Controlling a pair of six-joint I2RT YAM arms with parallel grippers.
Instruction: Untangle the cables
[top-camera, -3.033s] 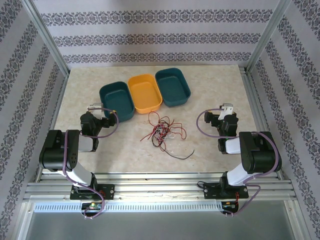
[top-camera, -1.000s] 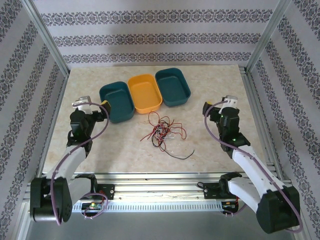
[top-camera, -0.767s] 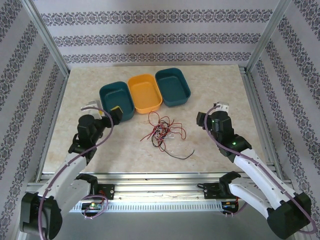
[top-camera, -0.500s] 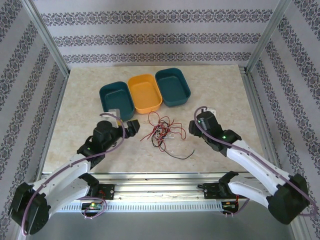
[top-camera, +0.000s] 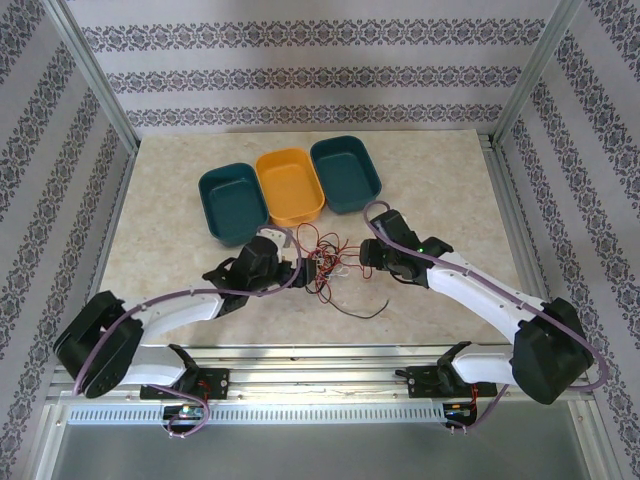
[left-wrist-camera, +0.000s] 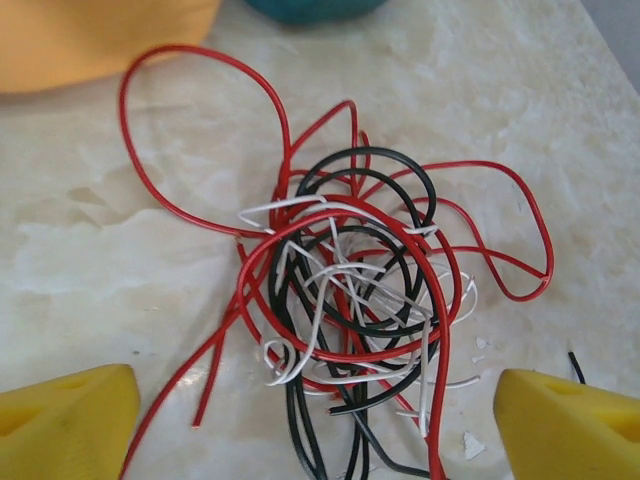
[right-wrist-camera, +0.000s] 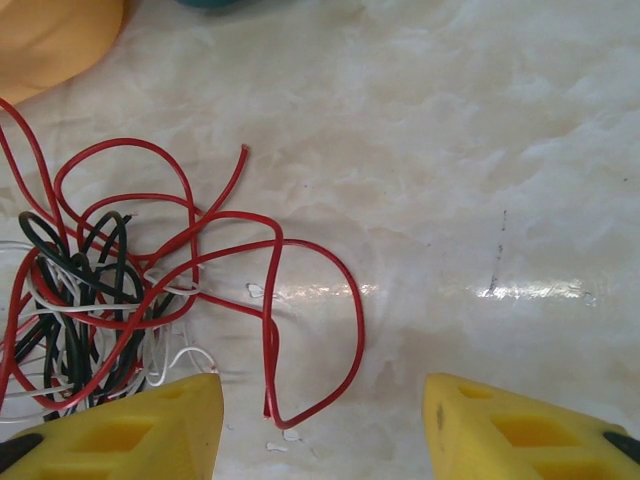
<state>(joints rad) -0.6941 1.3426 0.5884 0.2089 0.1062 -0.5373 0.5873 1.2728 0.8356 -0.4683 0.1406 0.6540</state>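
Now the left gripper (top-camera: 292, 268) stands wide open, its yellow fingertips (left-wrist-camera: 65, 410) straddling the left side of the cables (top-camera: 325, 263). They lie in a knot on the table (top-camera: 440, 170), near the orange tray (top-camera: 290, 187). The right gripper (top-camera: 366, 251), jaws apart and holding nothing, sits at the knot's right edge with a red loop (right-wrist-camera: 362, 340) between its fingertips.

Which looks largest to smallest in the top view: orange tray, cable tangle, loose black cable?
1. orange tray
2. cable tangle, its sides partly hidden
3. loose black cable, one thin short strand
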